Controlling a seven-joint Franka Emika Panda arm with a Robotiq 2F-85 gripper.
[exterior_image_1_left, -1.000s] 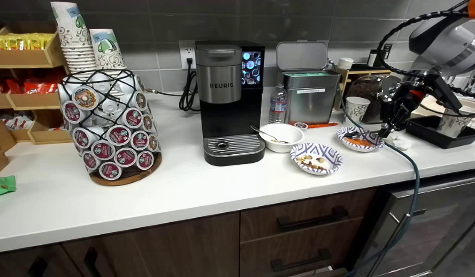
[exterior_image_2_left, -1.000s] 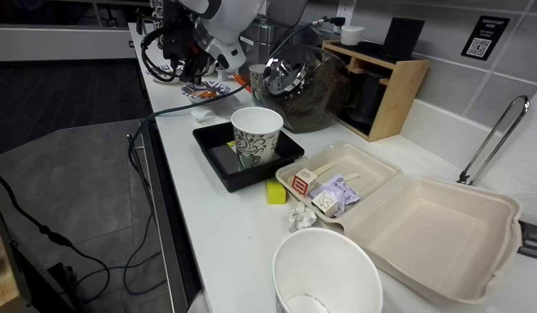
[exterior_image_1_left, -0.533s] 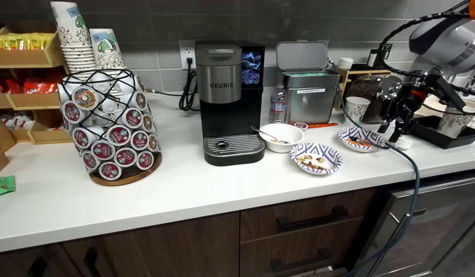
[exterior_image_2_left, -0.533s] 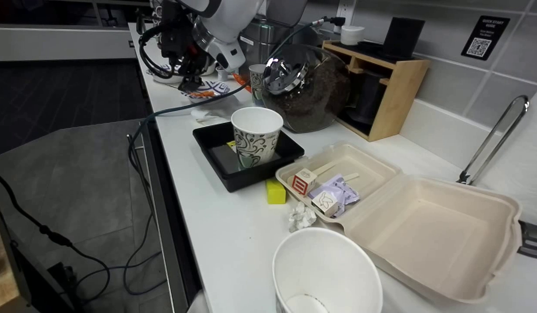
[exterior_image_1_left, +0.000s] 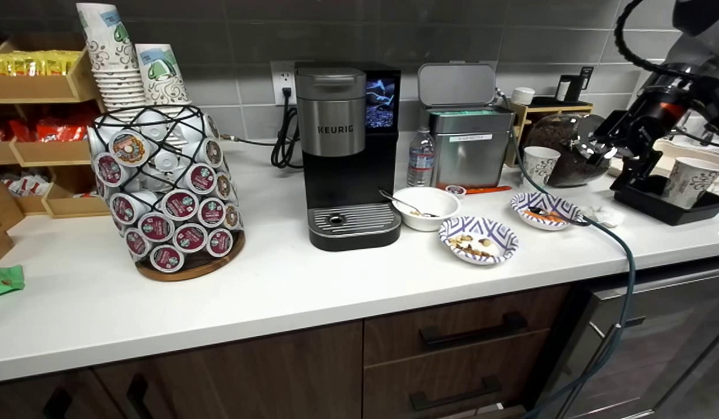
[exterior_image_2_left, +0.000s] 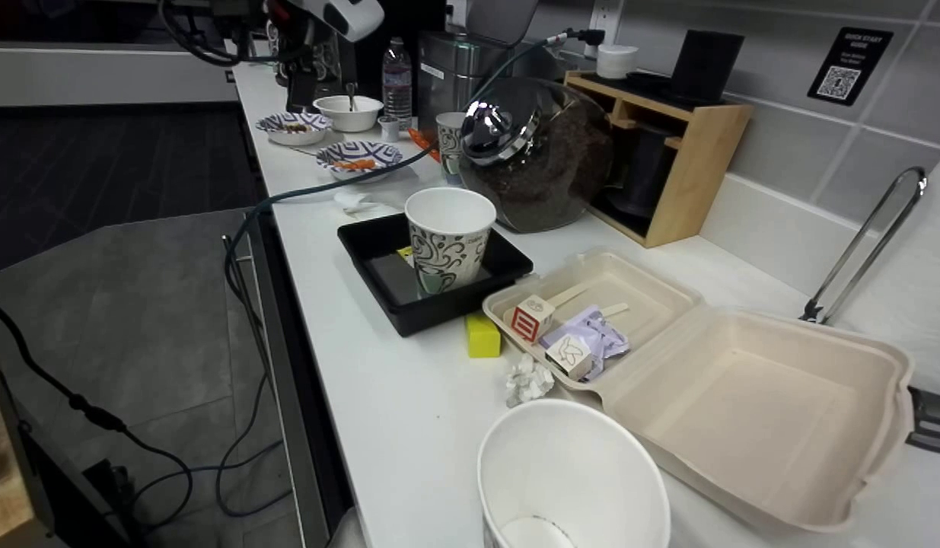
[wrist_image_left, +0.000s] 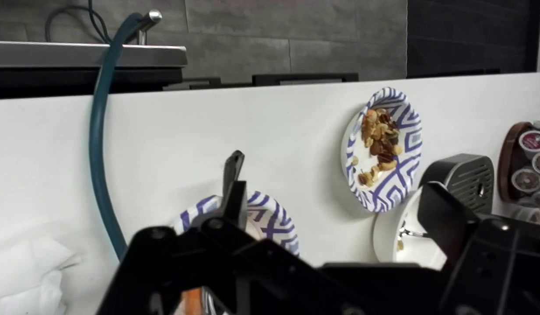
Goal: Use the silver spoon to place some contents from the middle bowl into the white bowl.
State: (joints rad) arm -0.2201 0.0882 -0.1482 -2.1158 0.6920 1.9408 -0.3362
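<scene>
The middle bowl (exterior_image_1_left: 492, 229), patterned in blue and white, holds nuts, its contents (wrist_image_left: 376, 136). It touches or nearly touches the plain white bowl (wrist_image_left: 387, 236). The silver spoon (exterior_image_1_left: 388, 196) leans in the white bowl with its handle over the rim; a few nut pieces lie there too. My gripper (wrist_image_left: 339, 203) is raised above the counter and open, with nothing between its fingers. In the wrist view its right finger (wrist_image_left: 442, 214) covers part of the white bowl. The left finger (wrist_image_left: 238, 201) hides part of another patterned bowl.
That patterned bowl (exterior_image_1_left: 542, 203) holds orange pieces and a dark-handled utensil (wrist_image_left: 231, 168). A teal hose (wrist_image_left: 102, 131) crosses the counter beside it. The coffee maker (exterior_image_1_left: 353, 186) and water bottle (exterior_image_1_left: 421, 158) stand behind the bowls. A black tray (exterior_image_2_left: 431, 308) holds a paper cup (exterior_image_2_left: 448, 243).
My gripper was shut on the dark-handled utensil, then opened and let it go into the bowl of orange pieces. It has since moved up and away from that bowl.
</scene>
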